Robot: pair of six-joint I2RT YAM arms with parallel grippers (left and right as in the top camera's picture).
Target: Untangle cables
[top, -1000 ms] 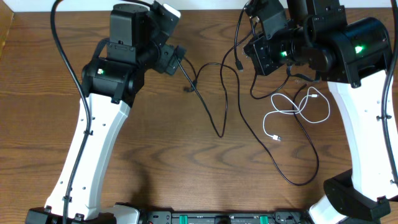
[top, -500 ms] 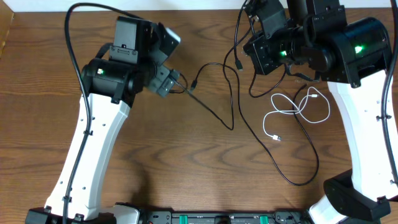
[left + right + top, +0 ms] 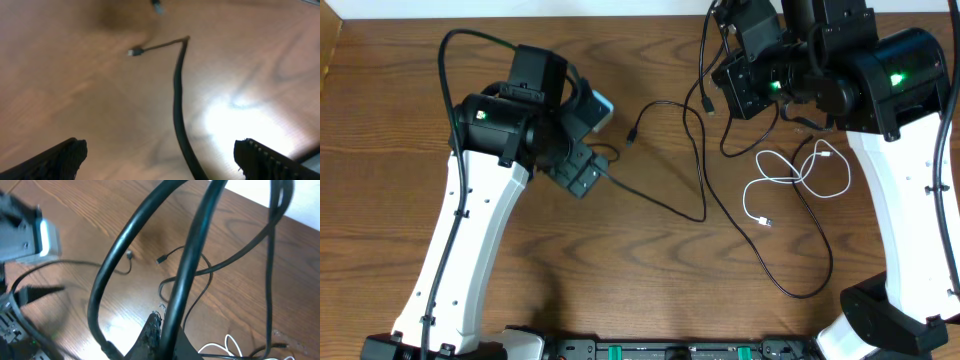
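A thin black cable (image 3: 704,170) runs from my left gripper (image 3: 585,180) across the wood, bends back and runs up toward my right gripper. In the left wrist view that cable (image 3: 177,110) lies between the wide-open fingers (image 3: 65,157) of the left gripper (image 3: 160,159), touching neither. My right gripper (image 3: 714,98) is raised at the back right and shut on a black cable (image 3: 185,280) that hangs from it; its closed tips (image 3: 156,326) show beside the strand. A white cable (image 3: 790,175) lies coiled below it, crossed by a second black cable (image 3: 820,240).
Both white arms rise from bases at the table's front edge (image 3: 640,350). The thick black arm cable (image 3: 445,60) arcs over the left arm. The long black strand sweeps toward the front right near the right arm's base (image 3: 880,320).
My left gripper has swung from the back toward the front, staying open. The black cable's loop shifted right with it. The right gripper has not moved.
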